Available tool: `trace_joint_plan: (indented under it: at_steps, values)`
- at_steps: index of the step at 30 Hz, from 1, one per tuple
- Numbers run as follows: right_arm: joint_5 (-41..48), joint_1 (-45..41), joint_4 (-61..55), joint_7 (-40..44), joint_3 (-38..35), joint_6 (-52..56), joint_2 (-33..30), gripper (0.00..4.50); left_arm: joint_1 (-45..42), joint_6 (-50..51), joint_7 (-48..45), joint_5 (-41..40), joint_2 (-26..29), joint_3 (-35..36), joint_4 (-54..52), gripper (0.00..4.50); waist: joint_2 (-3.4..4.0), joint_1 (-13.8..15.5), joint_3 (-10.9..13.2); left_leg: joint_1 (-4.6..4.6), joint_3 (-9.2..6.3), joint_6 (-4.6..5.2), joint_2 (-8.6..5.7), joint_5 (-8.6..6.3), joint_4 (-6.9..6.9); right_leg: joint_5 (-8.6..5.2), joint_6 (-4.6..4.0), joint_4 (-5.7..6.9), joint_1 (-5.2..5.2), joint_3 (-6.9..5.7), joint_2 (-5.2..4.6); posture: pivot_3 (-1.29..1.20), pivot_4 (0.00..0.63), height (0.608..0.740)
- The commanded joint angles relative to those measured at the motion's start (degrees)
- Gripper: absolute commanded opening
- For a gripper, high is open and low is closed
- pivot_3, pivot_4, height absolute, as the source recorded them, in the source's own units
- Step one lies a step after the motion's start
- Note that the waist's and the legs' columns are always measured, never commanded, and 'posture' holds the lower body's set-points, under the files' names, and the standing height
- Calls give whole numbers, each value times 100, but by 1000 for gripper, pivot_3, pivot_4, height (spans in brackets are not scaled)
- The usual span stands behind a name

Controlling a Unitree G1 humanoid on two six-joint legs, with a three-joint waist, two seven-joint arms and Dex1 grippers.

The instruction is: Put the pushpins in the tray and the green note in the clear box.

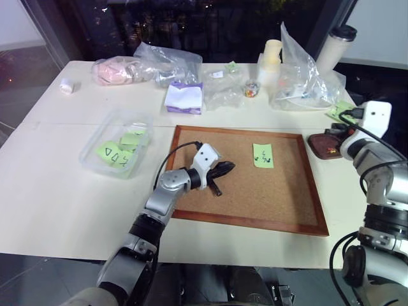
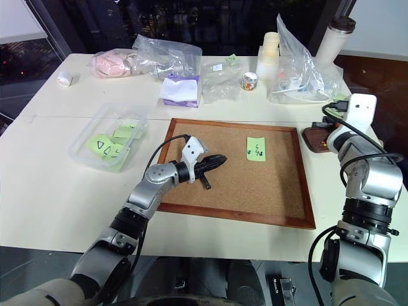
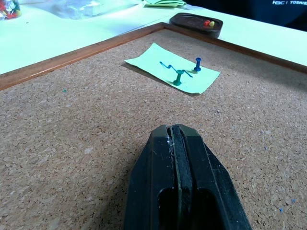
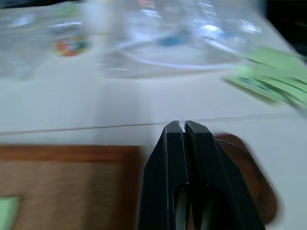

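The green note (image 1: pixel 262 155) lies on the corkboard (image 1: pixel 280 204), right of centre. Two pushpins stand in it, one green (image 3: pixel 178 76) and one blue (image 3: pixel 197 63). My left gripper (image 1: pixel 227 169) is shut and empty, just above the cork, pointing at the note a short way to its left. The dark reddish-brown tray (image 1: pixel 320 146) sits off the board's right edge; red and yellow pushpins (image 3: pixel 207 22) lie in it. My right gripper (image 4: pixel 183 126) is shut and hangs over the tray (image 4: pixel 252 184). The clear box (image 1: pixel 116 144) stands left of the board and holds several green notes.
Crinkled clear plastic bags (image 1: pixel 299 83), a purple and white note pad (image 1: pixel 185 97), a small jar of coloured pins (image 1: pixel 251 90), a tumbler (image 1: pixel 333 48) and loose green notes (image 1: pixel 341 109) line the back of the white table. Bare table lies in front of the clear box.
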Motion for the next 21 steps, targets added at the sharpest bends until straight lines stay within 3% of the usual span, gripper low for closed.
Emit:
trace_joint_plan:
  at_steps: [1, 6, 7, 9, 16, 21]
  values:
    - [45, -197, 529, -92, -187, -421, 1, 34, 53, 56, 34, 120, 12, -47, 199, 0, 2, -5, -1, 0, 0, 0, 0, 0, 0, 0, 0, 0, 0, 1, 0, 0, 150, 740]
    - [12, -328, 1361, -15, -29, -925, 15, 34, 53, 53, 37, 129, 29, -26, 183, 0, 7, -7, -4, 1, 1, 0, -1, 0, 0, 0, 0, 0, 1, 1, 0, 0, 150, 740]
    - [24, -351, 1470, 13, -1, -998, 29, 286, 52, 51, 42, 131, 36, -19, 188, 0, 7, -7, -4, 1, 1, 0, -1, 0, 0, 0, 0, 0, 1, 1, 0, 0, 150, 740]
    - [41, -384, 1594, 38, 32, -1092, 31, 920, 50, 44, 47, 134, 44, -12, 200, 0, 7, -9, -4, 1, 1, 0, 0, 0, 0, 0, 0, 0, 1, 2, 0, 0, 150, 740]
    - [153, -358, 1525, 74, 66, -1137, 25, 4453, 106, 47, 67, 143, 63, -16, 133, 0, 7, -11, -4, 1, 0, 0, 1, 0, 0, 0, 0, 0, 1, 1, 0, 0, 150, 740]
    - [285, -238, 1142, 171, 91, -932, 4, 4453, 94, 44, 68, 141, 52, -17, 139, 0, 8, -12, -4, 0, 0, 0, 1, 0, 0, 0, 0, 0, 0, 2, 0, 0, 150, 740]
